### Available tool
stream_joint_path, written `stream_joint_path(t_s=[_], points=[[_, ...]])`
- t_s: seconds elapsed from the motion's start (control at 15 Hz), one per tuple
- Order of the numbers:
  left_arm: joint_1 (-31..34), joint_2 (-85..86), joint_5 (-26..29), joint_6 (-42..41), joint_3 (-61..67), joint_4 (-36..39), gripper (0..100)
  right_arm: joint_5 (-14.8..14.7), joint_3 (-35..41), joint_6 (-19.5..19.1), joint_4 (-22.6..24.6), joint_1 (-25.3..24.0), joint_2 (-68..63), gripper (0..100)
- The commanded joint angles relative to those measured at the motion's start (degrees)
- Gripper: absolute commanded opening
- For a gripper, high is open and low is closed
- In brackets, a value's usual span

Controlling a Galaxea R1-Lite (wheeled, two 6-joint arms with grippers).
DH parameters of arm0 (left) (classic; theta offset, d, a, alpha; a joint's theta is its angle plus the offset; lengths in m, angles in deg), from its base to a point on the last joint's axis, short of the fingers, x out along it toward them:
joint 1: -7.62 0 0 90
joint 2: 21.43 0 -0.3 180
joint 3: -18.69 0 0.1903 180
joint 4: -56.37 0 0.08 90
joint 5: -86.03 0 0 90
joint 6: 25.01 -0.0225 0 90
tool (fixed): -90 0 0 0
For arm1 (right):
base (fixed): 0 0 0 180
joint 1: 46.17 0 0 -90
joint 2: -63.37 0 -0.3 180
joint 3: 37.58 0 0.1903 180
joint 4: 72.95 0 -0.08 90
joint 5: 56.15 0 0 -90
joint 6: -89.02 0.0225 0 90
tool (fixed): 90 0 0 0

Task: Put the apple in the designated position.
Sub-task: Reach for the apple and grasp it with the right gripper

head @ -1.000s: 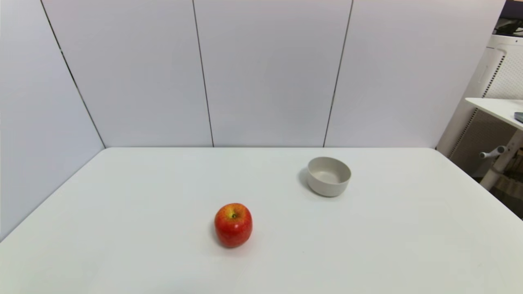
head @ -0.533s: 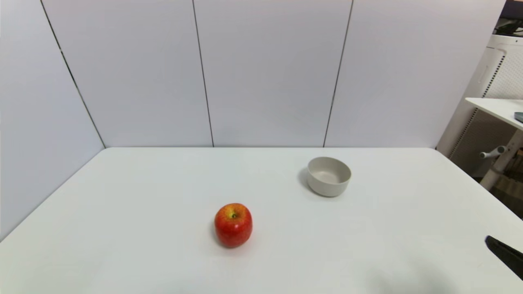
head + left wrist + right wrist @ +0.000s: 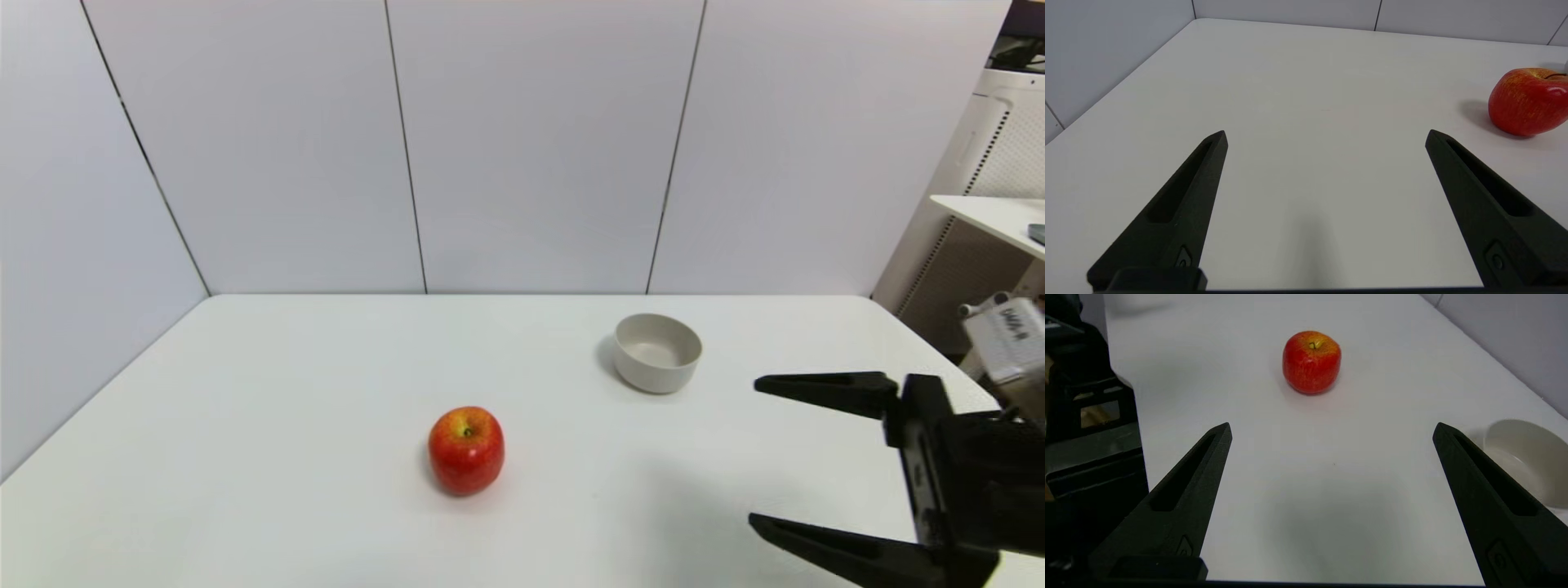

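The red apple with a yellow patch at its stem stands alone on the white table, near the front middle. My right gripper hovers open over the table's right side, pointing left at the apple from well to its right, with nothing between its fingers. In the right wrist view the apple lies far ahead of that gripper. My left gripper is open over bare tabletop, with the apple off to one side. No mark shows the designated position.
A round beige-grey bowl stands empty at the back right, just beyond the right gripper's far finger; it also shows in the right wrist view. Wall panels close the back and left. A desk stands beyond the table's right edge.
My right gripper has come into the head view from the lower right and moved left over the table, fingers open. The apple and the bowl have not moved.
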Motion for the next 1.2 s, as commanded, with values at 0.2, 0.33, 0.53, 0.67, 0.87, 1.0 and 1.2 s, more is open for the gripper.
stream_joint_path(t_s=[0.2, 0.33, 0.53, 0.67, 0.87, 1.0, 1.2], points=[[0.0, 0.0, 0.0, 0.0, 0.0, 0.1, 100, 1.3, -13.7, -6.9, -0.1, -7.1, -28.3, 100], [0.0, 0.0, 0.0, 0.0, 0.0, 0.1, 100, 1.3, -18.4, -6.8, 0.0, -8.2, -33.8, 100], [0.0, 0.0, 0.0, 0.0, 0.0, 0.1, 100, 0.5, -24.6, -6.5, 0.0, -10.8, -39.6, 100], [0.0, 0.0, 0.0, 0.0, 0.0, 0.1, 100, -2.0, -26.7, -5.4, 0.0, -13.1, -40.8, 100], [0.0, 0.0, 0.0, 0.0, 0.0, 0.1, 100, -4.4, -27.9, -2.9, 0.1, -16.4, -41.6, 100], [0.0, 0.0, 0.0, 0.0, 0.0, 0.1, 100, -4.4, -29.0, -2.6, 0.5, -17.3, -42.8, 100], [0.0, 0.0, 0.0, 0.0, 0.0, 0.1, 100, -6.3, -31.4, -2.6, 0.6, -17.8, -45.1, 100]])
